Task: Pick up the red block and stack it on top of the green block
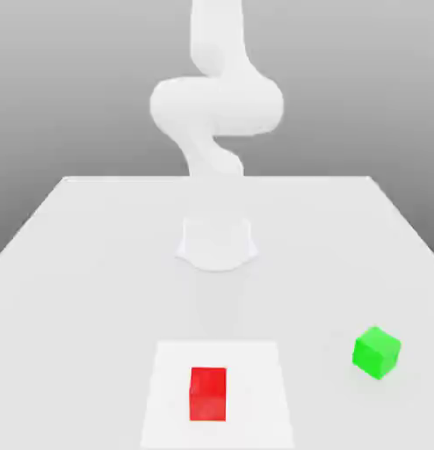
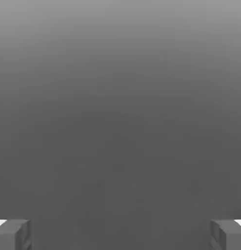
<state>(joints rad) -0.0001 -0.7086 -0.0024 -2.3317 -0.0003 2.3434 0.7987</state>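
- We read no writing or marking on the blocks, the table or the arm.
- The red block [image 1: 208, 394] looks like a plain, matte cuboid with flat faces and sharp edges; it lies near the front edge of the exterior view, a little to that view's left of centre.
- We see it resting on a pale square patch [image 1: 168, 395] that is slightly lighter than the table around it.
- The green block [image 1: 377, 352] is a small bright cube, turned so that one corner faces the camera; it sits on the table well apart from the red one, toward the exterior view's right.
- The table [image 1: 80, 264] is a smooth, white, featureless slab.
- The arm [image 1: 216, 105] is glossy white with rounded, bulging segments, rising at the far side of the table.
- In the hand view we see the gripper [image 2: 120, 234] with its two grey, blocky fingertips [image 2: 12, 234] standing spread wide at opposite edges of the picture.
- Between them we see plain grey background; they hold and touch nothing.
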